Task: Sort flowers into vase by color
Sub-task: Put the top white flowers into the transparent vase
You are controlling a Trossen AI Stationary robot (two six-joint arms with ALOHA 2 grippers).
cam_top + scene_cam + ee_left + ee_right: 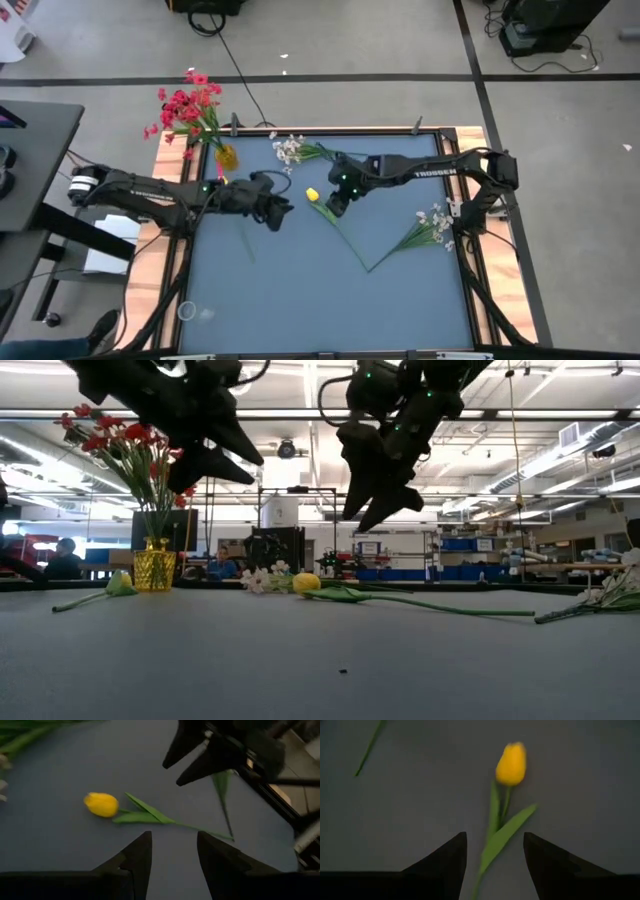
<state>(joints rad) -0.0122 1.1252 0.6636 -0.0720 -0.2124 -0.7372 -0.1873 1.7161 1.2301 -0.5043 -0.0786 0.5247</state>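
A yellow tulip (312, 195) lies mid-table on the blue mat, its long stem (350, 245) running toward the near right. My right gripper (335, 207) hangs open above the tulip's leaves (502, 837), clear of them. My left gripper (283, 210) is open in the air just left of the tulip head (102, 804). A yellow vase (226, 157) at the far left holds red flowers (190, 105). White sprays lie at the far centre (290, 150) and at the right (432, 225). Another tulip (120, 585) lies near the vase.
The other tulip's green stem (245, 243) lies on the mat below my left gripper. A small clear object (187, 311) sits at the near left corner. Wooden edging (165, 250) frames the mat. Bare mat (330, 310) stretches along the near side.
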